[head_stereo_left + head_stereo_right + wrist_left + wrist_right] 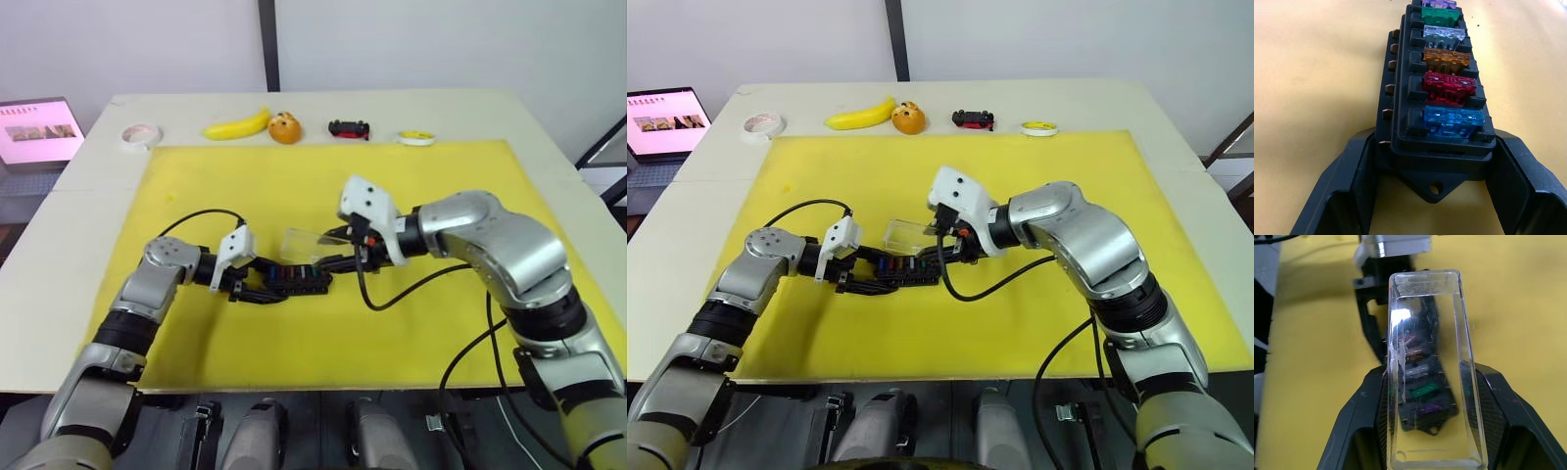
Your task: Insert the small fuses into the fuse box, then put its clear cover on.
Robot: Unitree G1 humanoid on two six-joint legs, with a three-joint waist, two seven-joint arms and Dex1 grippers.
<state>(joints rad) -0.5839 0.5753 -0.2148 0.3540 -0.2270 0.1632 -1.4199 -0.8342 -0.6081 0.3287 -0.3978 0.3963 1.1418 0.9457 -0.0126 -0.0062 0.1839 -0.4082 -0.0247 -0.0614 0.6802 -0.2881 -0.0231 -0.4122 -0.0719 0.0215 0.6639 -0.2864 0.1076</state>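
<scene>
The left gripper [257,284] is closed around one end of the fuse box [297,280], its two black fingers [1352,186] pressing the box's sides and pinning it to the yellow mat [245,186]. The box lies near the middle of the mat, between the two grippers. The small fuses [1448,88] sit in a row in its slots: blue nearest the left gripper, then red, amber, clear grey, green and purple. The right gripper [343,257] is clamped on the clear cover [1430,367], fingers against its long sides. The cover hangs tilted just above the box, its far end raised, not yet seated. At the table's far edge lie a tape roll [140,134], a banana [238,125] and a toy car [349,128].
</scene>
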